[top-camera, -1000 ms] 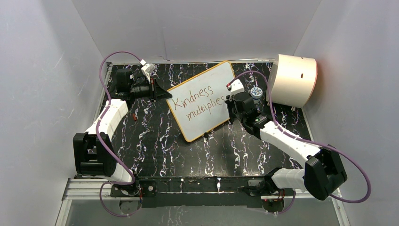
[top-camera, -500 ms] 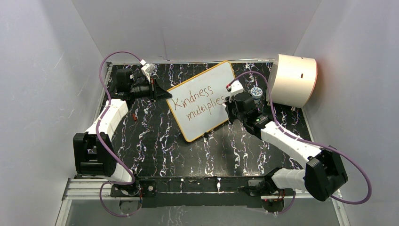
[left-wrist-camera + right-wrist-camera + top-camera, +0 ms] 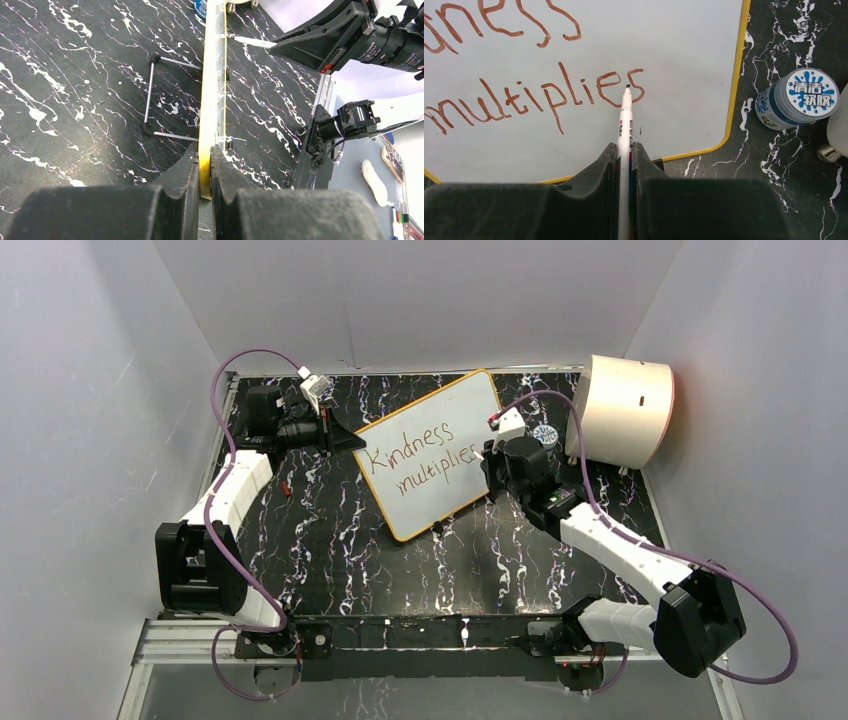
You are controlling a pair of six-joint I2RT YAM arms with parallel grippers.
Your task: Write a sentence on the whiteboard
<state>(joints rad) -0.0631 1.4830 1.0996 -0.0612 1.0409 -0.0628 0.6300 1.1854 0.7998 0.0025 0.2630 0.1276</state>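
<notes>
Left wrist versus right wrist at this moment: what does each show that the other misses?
Left wrist only: the left gripper clamped on the yellow edge of the whiteboard, and the wire stand behind it. Right wrist only: the sentence, with the marker tip at its last letter. Both: the whiteboard, the marker in the right gripper, the marbled mat.

The whiteboard is white with a thin orange-yellow rim. The sentence is dark red-brown. The mat is black with irregular white marbled veins. The marker has a white barrel, a black tip and small red print. The bottle has a blue-and-white body and a white cap printed with a blue splash. The drum is cream with an orange edge. The left gripper and right gripper are black. The cables are purple.
</notes>
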